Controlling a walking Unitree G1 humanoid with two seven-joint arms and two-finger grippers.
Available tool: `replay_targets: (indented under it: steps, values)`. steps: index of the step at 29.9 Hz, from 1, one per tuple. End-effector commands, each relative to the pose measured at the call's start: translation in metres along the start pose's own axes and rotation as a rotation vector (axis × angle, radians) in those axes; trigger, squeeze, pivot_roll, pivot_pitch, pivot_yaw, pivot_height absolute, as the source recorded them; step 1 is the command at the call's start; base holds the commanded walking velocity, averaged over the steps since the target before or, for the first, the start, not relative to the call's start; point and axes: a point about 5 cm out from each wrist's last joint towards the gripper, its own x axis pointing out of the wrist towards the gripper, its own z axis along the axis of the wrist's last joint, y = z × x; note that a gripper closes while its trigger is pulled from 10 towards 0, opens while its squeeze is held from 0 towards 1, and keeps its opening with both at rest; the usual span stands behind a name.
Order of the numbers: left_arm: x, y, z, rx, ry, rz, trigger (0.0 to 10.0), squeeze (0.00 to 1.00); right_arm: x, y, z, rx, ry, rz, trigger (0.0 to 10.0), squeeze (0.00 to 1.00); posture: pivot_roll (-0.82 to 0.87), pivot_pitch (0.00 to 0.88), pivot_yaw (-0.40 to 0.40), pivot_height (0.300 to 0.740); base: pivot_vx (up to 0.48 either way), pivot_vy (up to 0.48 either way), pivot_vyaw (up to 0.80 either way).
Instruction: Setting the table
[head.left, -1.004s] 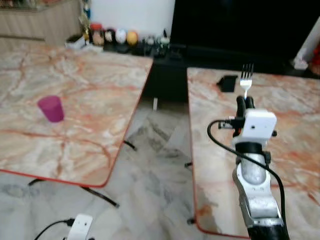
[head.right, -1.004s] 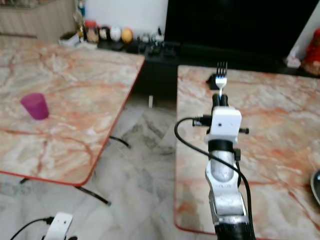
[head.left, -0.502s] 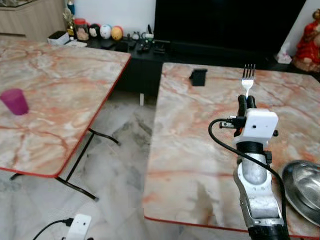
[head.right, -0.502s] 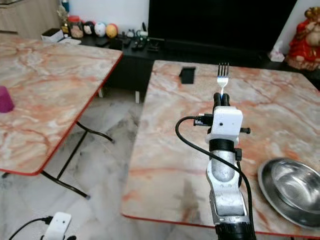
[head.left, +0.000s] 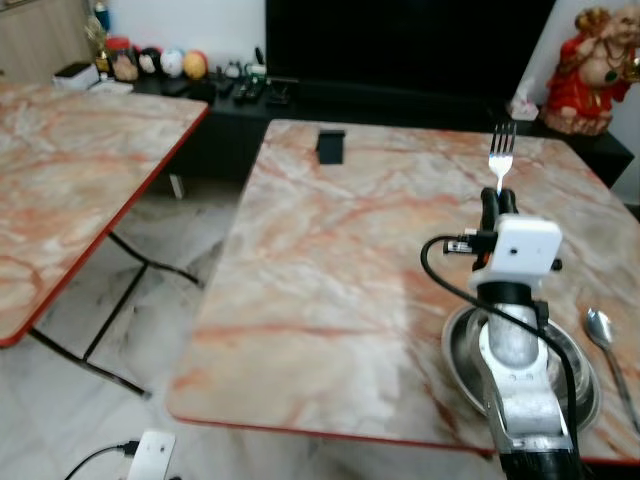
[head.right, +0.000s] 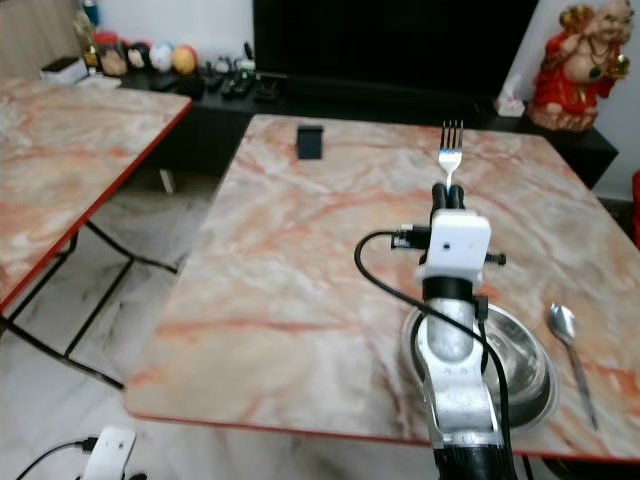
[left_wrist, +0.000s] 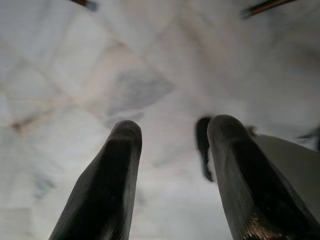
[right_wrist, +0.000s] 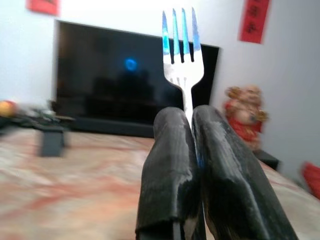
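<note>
My right gripper (head.left: 493, 203) is raised over the marble table (head.left: 330, 260) and is shut on a silver fork (head.left: 501, 155) that stands upright, tines up. The wrist view has the same fork (right_wrist: 182, 55) sticking out between the two black fingers (right_wrist: 170, 150). Below the arm a steel bowl (head.left: 460, 345) sits on the table near its front right edge, partly hidden by the arm. A spoon (head.left: 603, 335) lies to the right of the bowl. My left gripper (left_wrist: 170, 145) hangs open over the marble floor with nothing between its fingers.
A small black box (head.left: 330, 146) stands at the table's far left. A second marble table (head.left: 70, 170) stands to the left across a floor gap. Behind are a dark TV unit (head.left: 400, 60) and a red figurine (head.left: 585, 65). The white camera on my left arm is above the floor.
The camera has swung to the right: the purple cup slid out of view, and the bowl and spoon came in. The fork stays held upright in my right gripper.
</note>
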Motion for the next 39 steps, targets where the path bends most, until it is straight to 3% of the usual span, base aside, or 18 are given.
replay_targets:
  steps: [1,23,39]
  values:
    - [-0.001,0.004,-0.005,-0.019,0.027,0.017,10.0,0.00,0.003,0.001,0.006,0.012,-0.022,-0.003,10.0,0.00,0.04,0.000,-0.034,0.728,0.000,-0.364,0.00]
    - [0.000,0.003,-0.001,-0.003,0.003,0.012,10.0,0.00,0.003,-0.006,0.008,-0.002,-0.018,-0.022,10.0,0.00,0.03,0.000,-0.040,0.728,0.000,-0.361,0.00]
    - [0.000,0.003,0.000,-0.014,-0.001,0.004,10.0,0.00,-0.004,-0.013,0.003,-0.005,0.053,-0.054,10.0,0.00,0.02,0.000,-0.033,0.728,0.000,0.000,0.00]
